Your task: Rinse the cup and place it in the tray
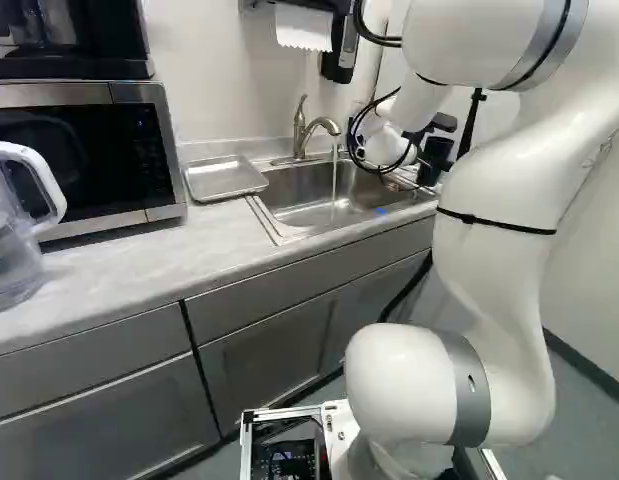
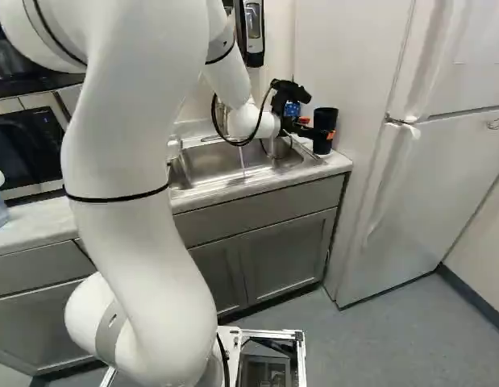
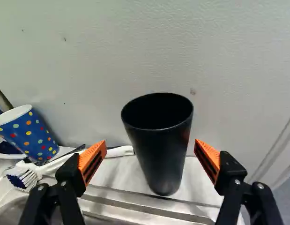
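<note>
In the right base view my gripper (image 2: 308,128) is over the sink's right end, close to a black cup (image 2: 325,129). Seen from the wrist, the gripper (image 3: 151,152) stands wide open, an orange-padded finger to either side of the upright black cup (image 3: 159,145). The cup stands just ahead on the counter strip behind the sink's rim, with a gap visible on both sides. A metal tray (image 1: 224,179) lies on the counter left of the sink (image 1: 279,228) in the left base view. Water (image 1: 335,185) runs from the faucet (image 1: 307,128) into the basin.
A white-handled brush (image 3: 51,165) and a tilted blue dotted cup (image 3: 30,136) are beside the black cup. The wall (image 3: 159,51) rises right behind. A microwave (image 1: 74,165) and a clear pitcher (image 1: 14,235) stand left of the tray; a fridge (image 2: 442,185) is at the right.
</note>
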Controlling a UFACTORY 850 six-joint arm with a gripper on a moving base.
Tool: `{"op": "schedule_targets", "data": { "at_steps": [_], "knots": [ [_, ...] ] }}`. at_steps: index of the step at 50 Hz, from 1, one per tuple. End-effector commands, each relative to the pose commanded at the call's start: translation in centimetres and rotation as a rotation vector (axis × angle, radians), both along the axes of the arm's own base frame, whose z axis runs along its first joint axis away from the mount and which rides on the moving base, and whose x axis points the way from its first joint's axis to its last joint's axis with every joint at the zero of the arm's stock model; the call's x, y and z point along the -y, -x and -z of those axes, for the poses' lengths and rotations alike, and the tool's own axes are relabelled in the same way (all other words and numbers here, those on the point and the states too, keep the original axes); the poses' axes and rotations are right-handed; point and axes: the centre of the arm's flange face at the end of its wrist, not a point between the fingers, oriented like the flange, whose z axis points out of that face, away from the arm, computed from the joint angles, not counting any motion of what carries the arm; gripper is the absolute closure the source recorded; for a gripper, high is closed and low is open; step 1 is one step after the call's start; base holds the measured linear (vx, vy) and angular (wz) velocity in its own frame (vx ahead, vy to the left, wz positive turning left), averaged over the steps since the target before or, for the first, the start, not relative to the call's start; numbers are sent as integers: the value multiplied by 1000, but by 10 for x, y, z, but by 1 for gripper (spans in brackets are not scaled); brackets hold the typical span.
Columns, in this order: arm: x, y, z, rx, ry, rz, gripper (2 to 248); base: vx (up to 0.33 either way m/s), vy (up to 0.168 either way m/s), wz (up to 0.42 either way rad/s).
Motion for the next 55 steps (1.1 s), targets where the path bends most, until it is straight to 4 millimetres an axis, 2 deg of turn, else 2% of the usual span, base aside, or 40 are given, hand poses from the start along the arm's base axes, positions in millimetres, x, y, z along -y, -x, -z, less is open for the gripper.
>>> {"op": "schedule_targets", "data": {
  "at_steps": [22, 23, 28, 29, 33, 34, 38, 39, 55],
  "knots": [
    [8, -7, 1, 4, 1, 11, 7, 0, 0, 0],
    [8, -7, 1, 4, 1, 11, 42, 0, 0, 0],
    [8, -7, 1, 4, 1, 11, 42, 0, 0, 0],
    [8, -7, 1, 4, 1, 11, 80, 0, 0, 0],
    [8, -7, 1, 4, 1, 11, 80, 0, 0, 0],
    [8, -7, 1, 4, 1, 11, 115, 0, 0, 0],
    [8, -7, 1, 4, 1, 11, 115, 0, 0, 0],
    [8, -7, 1, 4, 1, 11, 126, 0, 0, 0],
    [4, -5, -8, 19, 5, 4, 126, 0, 0, 0]
  ]
}}
